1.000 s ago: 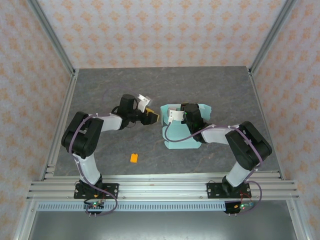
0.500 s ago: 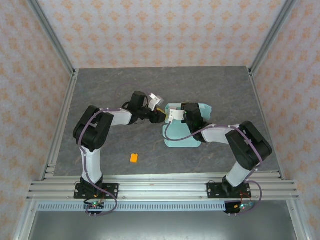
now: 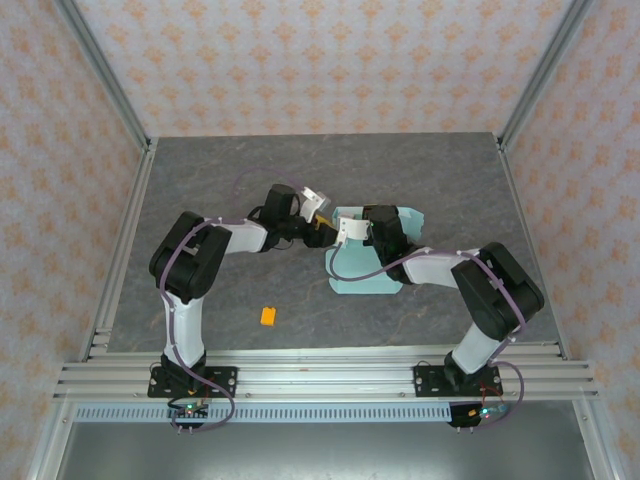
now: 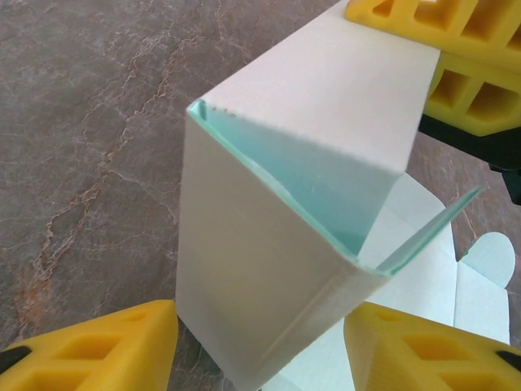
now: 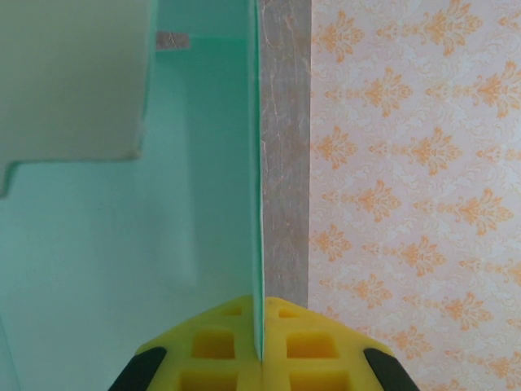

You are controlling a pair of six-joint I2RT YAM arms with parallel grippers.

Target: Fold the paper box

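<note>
I am watching the paper box (image 3: 366, 284) lying right of centre on the grey counter (image 3: 220, 180), its flat mint sheet spreading toward the near edge and panels standing up at its far end. The right pincer (image 3: 350, 230) is reaching over it from the right, and in its wrist view the right pincer (image 5: 260, 346) is closing its yellow pads tight on the edge of an upright panel of the paper box (image 5: 122, 244). The left pincer (image 3: 318, 222) is coming in from the left. Through its wrist camera the left pincer (image 4: 260, 350) is standing roughly half open, straddling a raised folded corner of the paper box (image 4: 260, 269) without clamping it. A small orange block (image 3: 268, 316) is sitting well apart, nearer the left arm's base.
</note>
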